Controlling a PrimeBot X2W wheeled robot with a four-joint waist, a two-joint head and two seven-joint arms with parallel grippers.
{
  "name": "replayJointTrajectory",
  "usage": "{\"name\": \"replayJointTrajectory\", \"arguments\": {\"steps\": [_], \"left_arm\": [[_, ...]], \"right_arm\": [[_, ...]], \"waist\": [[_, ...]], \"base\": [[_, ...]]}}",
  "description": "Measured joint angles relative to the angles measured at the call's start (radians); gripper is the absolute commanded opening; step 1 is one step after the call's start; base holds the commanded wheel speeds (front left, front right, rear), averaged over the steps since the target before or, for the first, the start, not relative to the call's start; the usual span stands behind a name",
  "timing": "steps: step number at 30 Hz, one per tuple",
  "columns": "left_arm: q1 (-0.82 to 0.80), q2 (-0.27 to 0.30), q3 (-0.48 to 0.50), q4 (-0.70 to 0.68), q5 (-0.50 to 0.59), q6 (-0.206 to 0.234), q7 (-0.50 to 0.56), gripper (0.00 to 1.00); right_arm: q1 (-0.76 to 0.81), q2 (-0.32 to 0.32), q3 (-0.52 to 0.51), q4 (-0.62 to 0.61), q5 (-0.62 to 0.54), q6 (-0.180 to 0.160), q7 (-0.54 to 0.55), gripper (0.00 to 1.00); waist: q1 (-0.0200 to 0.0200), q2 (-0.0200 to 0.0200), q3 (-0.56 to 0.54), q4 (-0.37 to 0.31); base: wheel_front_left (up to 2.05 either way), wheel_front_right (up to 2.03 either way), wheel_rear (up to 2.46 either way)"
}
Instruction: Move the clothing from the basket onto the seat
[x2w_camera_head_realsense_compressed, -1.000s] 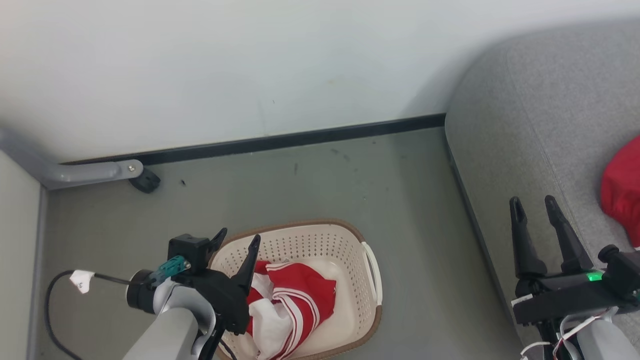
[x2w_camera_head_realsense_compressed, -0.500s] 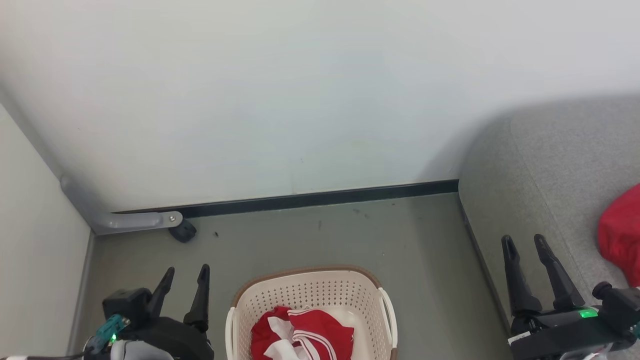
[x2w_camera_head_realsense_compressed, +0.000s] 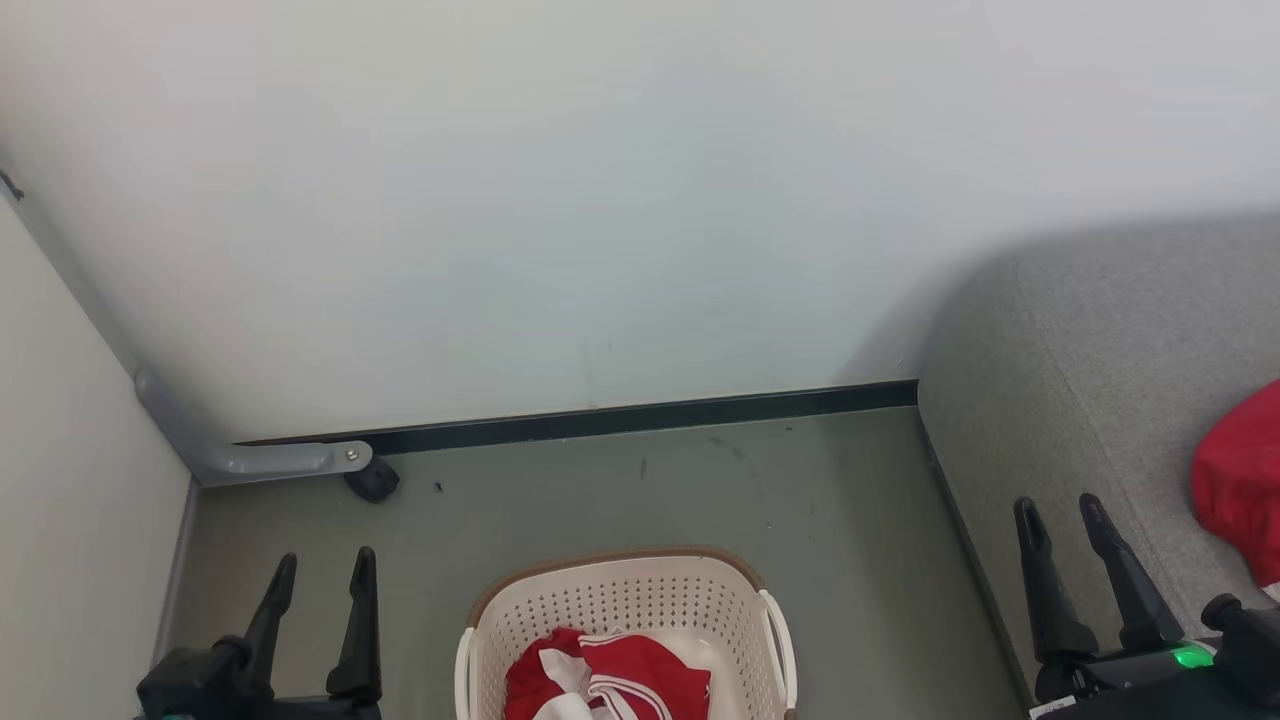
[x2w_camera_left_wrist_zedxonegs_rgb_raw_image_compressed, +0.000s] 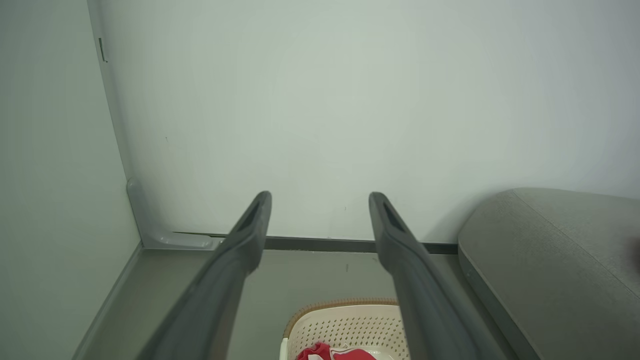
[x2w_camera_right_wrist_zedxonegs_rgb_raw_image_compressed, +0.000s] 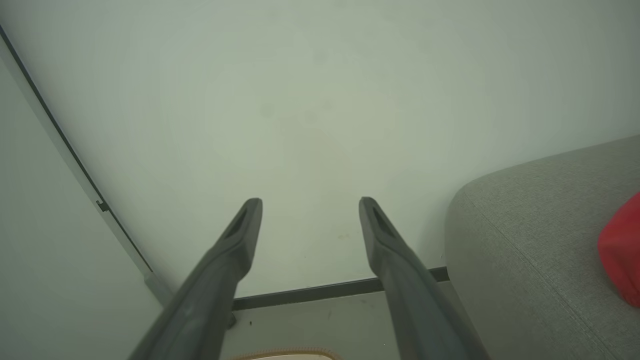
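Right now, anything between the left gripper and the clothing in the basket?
Nothing from above. The open left gripper sits left of the basket; the clothing lies uncovered inside. Sideways, only the basket wall intervenes.

The head camera has tilted up, so more wall (x2w_camera_head_realsense_compressed: 640, 200) shows and the basket (x2w_camera_head_realsense_compressed: 610, 556) sits lower in that view. The left gripper (x2w_camera_head_realsense_compressed: 327, 557), a second ago over the basket's left rim beside the clothing (x2w_camera_head_realsense_compressed: 640, 675), now stands apart at the basket's left, fingers pointing up. Whether the clothing shifted is unclear, since the frame's edge cuts it off.
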Motion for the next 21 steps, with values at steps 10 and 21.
{"name": "replayJointTrajectory", "arguments": {"steps": [10, 21], "left_arm": [[0.051, 0.001, 0.032, -0.149, 0.037, 0.017, -0.003, 1.00], [0.107, 0.003, 0.049, -0.240, 0.044, 0.026, -0.003, 1.00]], "right_arm": [[0.000, -0.002, -0.001, -0.027, -0.002, 0.000, 0.000, 1.00], [-0.005, -0.002, 0.006, -0.053, -0.010, 0.000, 0.000, 1.00]], "waist": [[0.0000, 0.0001, 0.016, -0.005], [0.0001, 0.0001, 0.052, -0.016]], "base": [[0.00, 0.00, 0.00], [0.00, 0.00, 0.00]]}}
